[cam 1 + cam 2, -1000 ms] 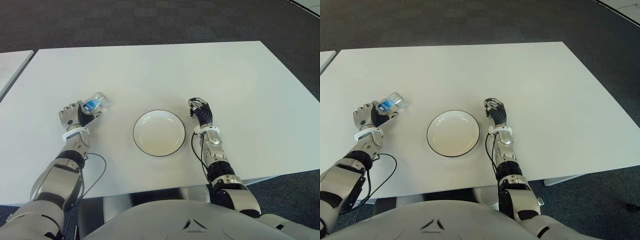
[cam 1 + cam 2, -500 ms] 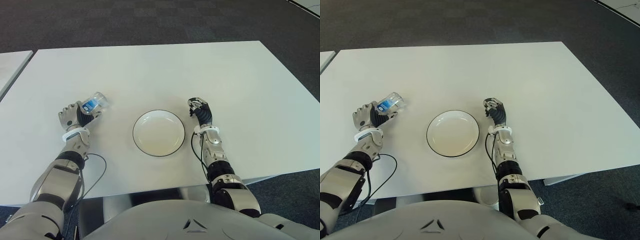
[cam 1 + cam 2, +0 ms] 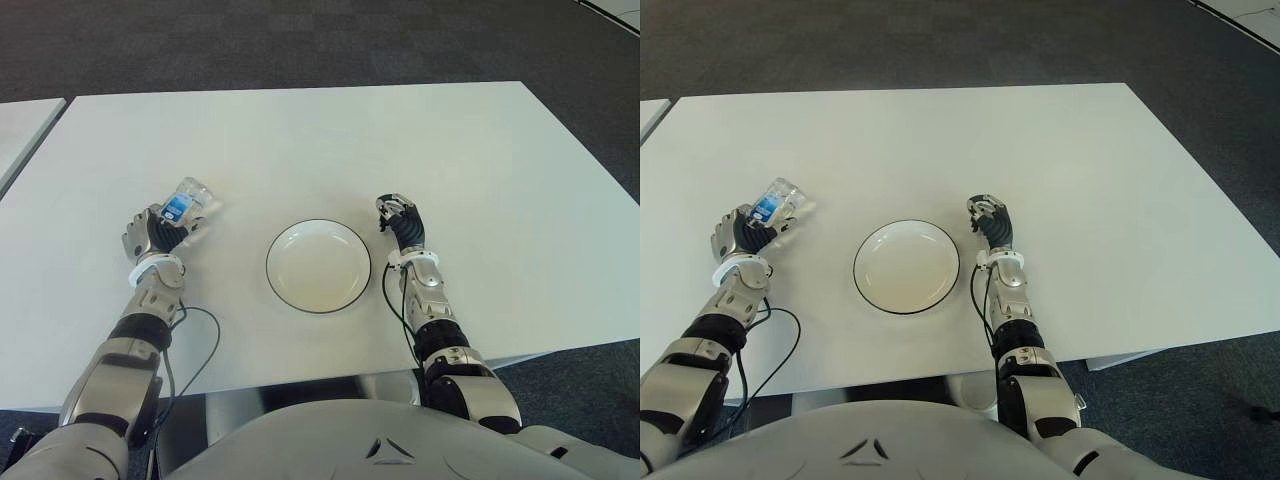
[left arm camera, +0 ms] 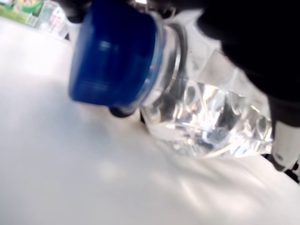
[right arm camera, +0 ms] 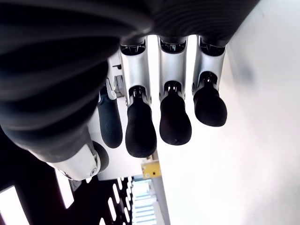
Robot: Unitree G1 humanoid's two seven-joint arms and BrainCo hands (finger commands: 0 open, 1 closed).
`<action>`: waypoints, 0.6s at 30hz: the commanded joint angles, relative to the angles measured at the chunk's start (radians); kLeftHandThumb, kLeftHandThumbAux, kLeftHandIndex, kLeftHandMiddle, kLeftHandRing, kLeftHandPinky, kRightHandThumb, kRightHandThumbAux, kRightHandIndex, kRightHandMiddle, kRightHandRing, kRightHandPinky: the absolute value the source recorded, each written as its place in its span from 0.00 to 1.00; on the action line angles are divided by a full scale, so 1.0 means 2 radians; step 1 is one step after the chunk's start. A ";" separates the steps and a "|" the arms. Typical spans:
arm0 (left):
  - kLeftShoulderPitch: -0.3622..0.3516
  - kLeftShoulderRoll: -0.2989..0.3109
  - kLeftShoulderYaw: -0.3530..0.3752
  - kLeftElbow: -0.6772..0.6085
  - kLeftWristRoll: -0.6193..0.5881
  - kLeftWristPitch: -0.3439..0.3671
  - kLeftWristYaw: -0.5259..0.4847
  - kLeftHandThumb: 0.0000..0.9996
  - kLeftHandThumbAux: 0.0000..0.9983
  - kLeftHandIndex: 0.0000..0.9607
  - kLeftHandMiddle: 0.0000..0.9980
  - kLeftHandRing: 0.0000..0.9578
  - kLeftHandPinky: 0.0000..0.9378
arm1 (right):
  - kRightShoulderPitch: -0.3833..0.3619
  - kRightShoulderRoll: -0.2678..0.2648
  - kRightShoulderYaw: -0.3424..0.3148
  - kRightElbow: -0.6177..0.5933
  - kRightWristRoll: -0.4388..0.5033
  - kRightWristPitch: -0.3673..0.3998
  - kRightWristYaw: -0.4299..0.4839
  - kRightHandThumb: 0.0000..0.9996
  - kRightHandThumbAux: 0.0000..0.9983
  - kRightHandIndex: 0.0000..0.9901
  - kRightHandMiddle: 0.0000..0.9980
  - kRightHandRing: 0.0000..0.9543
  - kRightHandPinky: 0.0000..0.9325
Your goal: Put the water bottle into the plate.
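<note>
A clear water bottle with a blue label and blue cap is held in my left hand, whose fingers are shut around it. It sits tilted, left of the white plate with a dark rim, roughly a plate's width away. The left wrist view shows the bottle's neck and clear body close above the white table. My right hand shows just right of the plate with its fingers curled and nothing in them.
The white table stretches wide behind the plate and to both sides. A black cable loops near the front edge by my left forearm. A second white table shows at the far left; dark carpet lies beyond.
My left hand has turned and shifted slightly upward, bringing the bottle more upright. The right hand and the plate have not moved.
</note>
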 commanded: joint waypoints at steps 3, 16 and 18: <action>0.054 -0.016 0.011 -0.053 -0.021 -0.023 -0.043 0.85 0.67 0.41 0.54 0.90 0.91 | 0.033 0.004 -0.005 0.038 0.003 0.037 -0.007 0.70 0.73 0.44 0.75 0.77 0.79; 0.111 -0.018 0.035 -0.242 -0.018 -0.037 -0.080 0.85 0.67 0.41 0.54 0.91 0.89 | 0.030 0.005 -0.008 0.039 0.004 0.039 -0.004 0.70 0.73 0.44 0.75 0.77 0.79; 0.115 -0.019 0.036 -0.265 -0.015 -0.037 -0.085 0.85 0.67 0.41 0.53 0.91 0.89 | 0.030 0.005 -0.008 0.040 0.004 0.039 -0.004 0.70 0.73 0.44 0.75 0.77 0.79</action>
